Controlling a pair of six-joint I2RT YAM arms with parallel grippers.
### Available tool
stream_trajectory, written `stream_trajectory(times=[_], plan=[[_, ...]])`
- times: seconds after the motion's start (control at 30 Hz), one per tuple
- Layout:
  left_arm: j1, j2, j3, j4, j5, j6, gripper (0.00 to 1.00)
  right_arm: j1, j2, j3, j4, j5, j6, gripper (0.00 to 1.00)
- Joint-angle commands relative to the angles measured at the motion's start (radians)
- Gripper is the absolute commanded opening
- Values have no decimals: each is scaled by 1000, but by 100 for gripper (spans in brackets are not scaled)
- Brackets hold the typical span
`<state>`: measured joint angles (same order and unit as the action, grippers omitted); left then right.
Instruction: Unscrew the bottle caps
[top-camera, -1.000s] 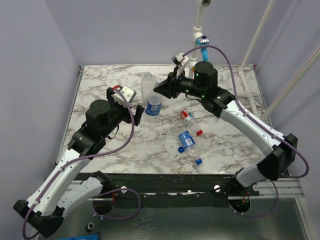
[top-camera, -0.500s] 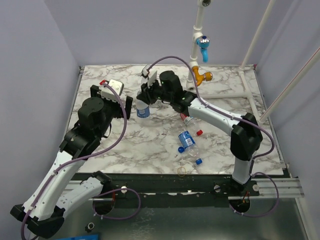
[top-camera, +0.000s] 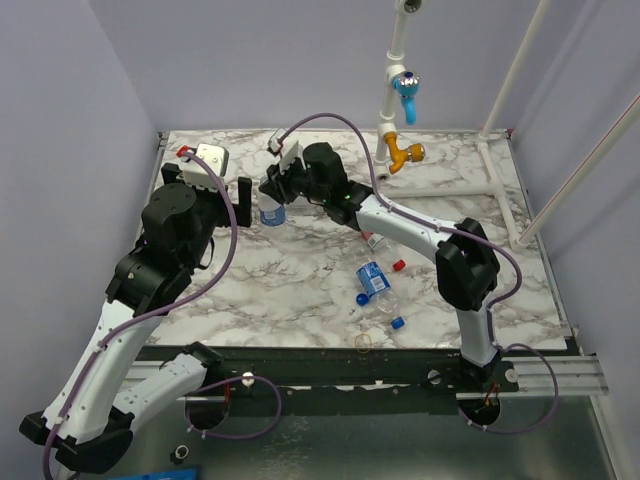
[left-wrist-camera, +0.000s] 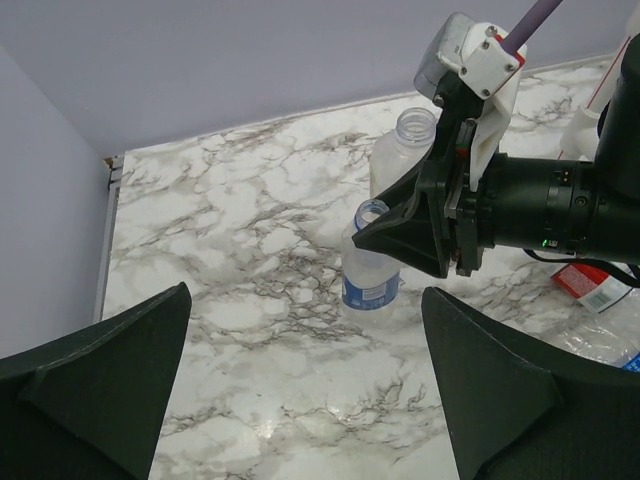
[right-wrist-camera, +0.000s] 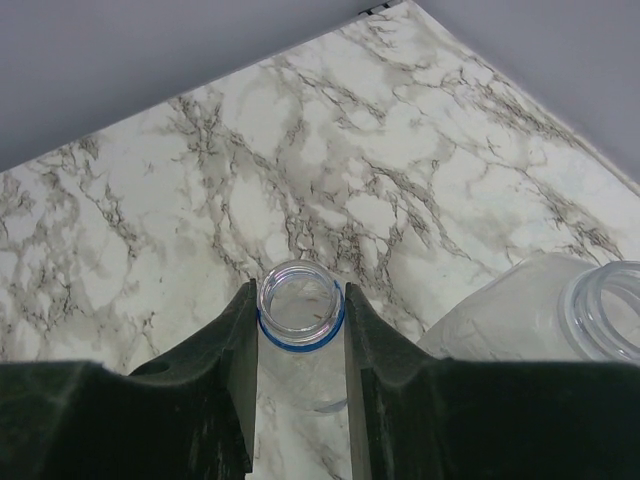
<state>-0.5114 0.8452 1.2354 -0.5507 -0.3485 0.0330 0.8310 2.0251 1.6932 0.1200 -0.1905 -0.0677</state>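
My right gripper (top-camera: 270, 192) is shut on the neck of an upright, uncapped blue-label bottle (top-camera: 270, 213) at the table's far left-centre. The right wrist view shows both fingers (right-wrist-camera: 232, 350) pressed against its open neck (right-wrist-camera: 300, 310). My left gripper (top-camera: 212, 188) is open and empty, just left of that bottle, which stands ahead of it between the fingers (left-wrist-camera: 100, 380) in the left wrist view (left-wrist-camera: 368, 275). A red-label bottle (top-camera: 372, 238) and a second blue-label bottle (top-camera: 375, 283) lie in the middle. A loose red cap (top-camera: 398, 265) and two blue caps (top-camera: 362, 298) (top-camera: 398, 322) lie near them.
A wider clear label-less bottle (left-wrist-camera: 403, 152) stands open just behind the held bottle, also in the right wrist view (right-wrist-camera: 560, 320). A yellowish rubber-band ring (top-camera: 363, 342) lies near the front edge. A white pipe with a blue and orange fitting (top-camera: 400, 100) stands at the back.
My right gripper has carried the upright blue-label bottle leftwards and a little farther back. My left gripper has drawn back to the left and stayed open.
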Motion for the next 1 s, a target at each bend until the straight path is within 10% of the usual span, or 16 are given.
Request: stream_trajectory(times=[0.0,0.37,0.97], plan=[[7,6,-2,-41,10,-28,99,0,17,-12,28,2,7,32],[7,20,-1,-36,50,-28,99,7,-6,24,-36,5,6,64],[7,30,-5,-35,111,-28,99,7,-179,-80,-65,17,58,73]])
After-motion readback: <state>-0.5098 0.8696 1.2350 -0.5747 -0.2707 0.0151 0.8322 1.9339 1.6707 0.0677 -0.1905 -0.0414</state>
